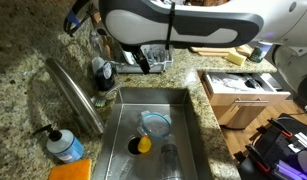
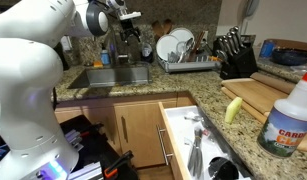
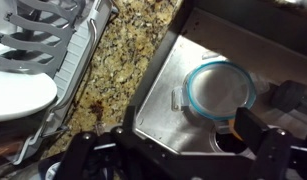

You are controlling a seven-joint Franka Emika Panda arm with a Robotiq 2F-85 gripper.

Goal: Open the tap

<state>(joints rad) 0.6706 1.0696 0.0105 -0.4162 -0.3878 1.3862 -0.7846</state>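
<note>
The tap (image 1: 75,95): long brushed-steel spout, lying as a slanted bar along the sink's (image 1: 193,120) edge on the granite counter (image 1: 23,90), with the soap bottle (image 1: 63,146) just beside its near end. The spout reaches toward the basin, so water would fall inside.

Gripper (image 3: 168,142): in the wrist view it looks down on the sink corner and the counter strip between the sink and the dish rack (image 3: 43,50). Its two dark fingers (image 3: 88,150) stand wide apart, and nothing is between them. Judgement: open and unloaded suits a push or hook on a lever, but it is pointed at the rack side of the basin, apart from the tap, so the approach is not yet made.

In the basin is a clear container with a blue rim (image 3: 221,90), a yellow item (image 1: 143,144) and a glass (image 1: 169,155). They are probably left for washing.

Hard to read:
- The tap handle or lever cannot be picked out in any view. A dark cluster (image 1: 100,72) near the spout's far end may hold it, but it is too small to tell.
- The tap is absent from the wrist view.
- In an exterior view the arm (image 2: 33,60) leaves most of the sink area in view, but the tap is not distinguishable there.
- The arm's white links (image 1: 183,22) block little of the counter behind the sink.
- Whether water is running cannot be told.
</note>
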